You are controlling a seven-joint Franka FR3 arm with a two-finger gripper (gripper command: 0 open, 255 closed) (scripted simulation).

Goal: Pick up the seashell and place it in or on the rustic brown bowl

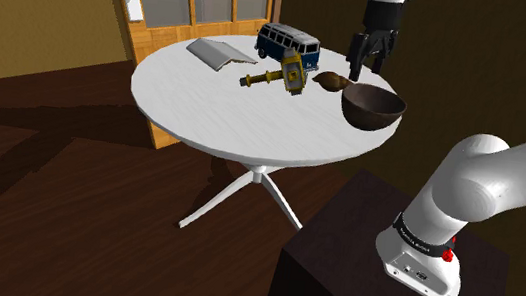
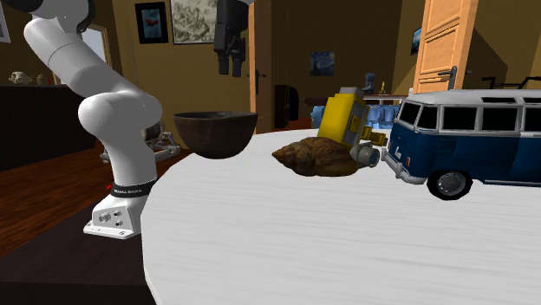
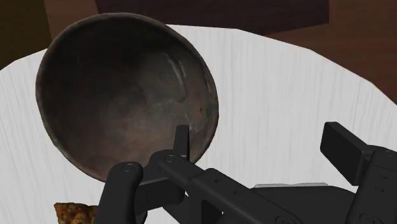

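Observation:
The seashell (image 1: 330, 80), brown and lumpy, lies on the round white table (image 1: 206, 101) beside the dark brown bowl (image 1: 372, 107). In the second exterior view the seashell (image 2: 317, 157) sits between the bowl (image 2: 215, 132) and a toy bus. My gripper (image 1: 369, 58) hangs in the air above the bowl and the shell, open, with nothing between its fingers. It also appears high over the bowl in the second exterior view (image 2: 231, 61). In the wrist view the gripper (image 3: 235, 175) looks down into the empty bowl (image 3: 127, 89), and a corner of the seashell (image 3: 75, 213) peeks in beside one finger.
A blue and white toy bus (image 1: 287, 44) stands at the table's far side. A yellow and dark object (image 1: 281, 76) lies just to the shoulder view's left of the shell, and a grey book (image 1: 218, 52) lies farther left. My dark stand (image 1: 358, 273) is close to the table.

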